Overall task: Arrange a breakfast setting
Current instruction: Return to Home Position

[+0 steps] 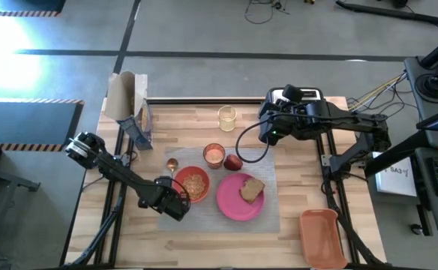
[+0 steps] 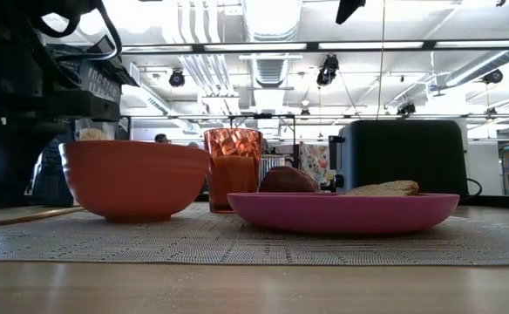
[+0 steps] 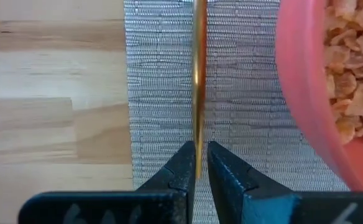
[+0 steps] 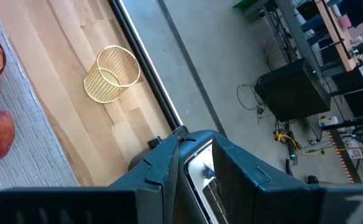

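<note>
Gold spoon [image 3: 199, 87] in left end effector [image 3: 199, 163], no legible labels

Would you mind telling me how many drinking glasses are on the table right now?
2. A red-tinted glass of orange-pink drink stands on the grey woven placemat, behind the bowl and plate. A clear yellow ribbed glass stands off the mat on bare wood, near the toaster. None seems hidden.

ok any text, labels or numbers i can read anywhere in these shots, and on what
No text can be quoted with confidence.
White lettering on the dark arm housing, low view: too blurred to read.
Handwriting on the white sheet right of the table: too small to read.
Carton at the table's back-left: print illegible.
</note>
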